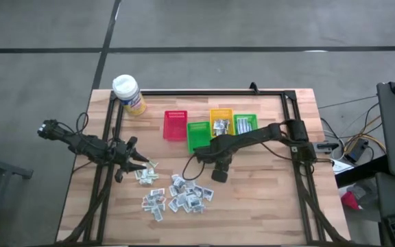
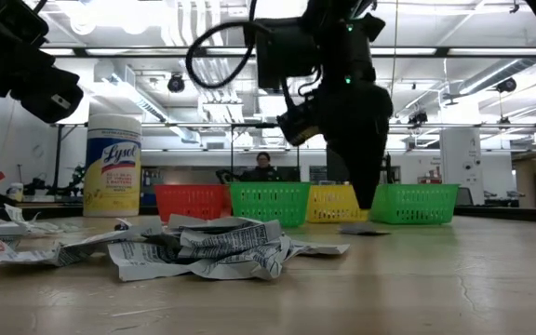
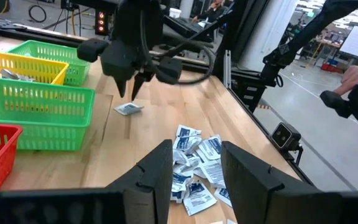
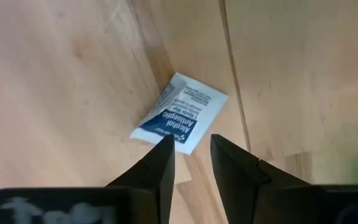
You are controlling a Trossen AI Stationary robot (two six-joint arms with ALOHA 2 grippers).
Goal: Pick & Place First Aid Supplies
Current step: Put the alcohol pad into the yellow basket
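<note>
The first aid supplies are small white and blue packets. Most lie in a loose pile (image 1: 177, 195) on the wooden table near its front edge, also seen in the pile (image 3: 194, 168) ahead of my left gripper. One alcohol-wipe packet (image 4: 179, 115) lies flat and alone on the table, in front of the bins. My right gripper (image 4: 191, 152) points down just above it, open, with nothing between its fingers; it also shows as the right gripper (image 3: 129, 93) above the packet (image 3: 128, 109). My left gripper (image 3: 194, 162) waits open at the table's left, by the pile.
A row of small bins stands behind the right gripper: red (image 1: 175, 125), green (image 1: 197, 135), yellow (image 1: 221, 120) with packets inside, and green (image 1: 245, 123). A yellow wipes bottle (image 1: 128, 94) stands at the far left corner. Bare wood lies right of the pile.
</note>
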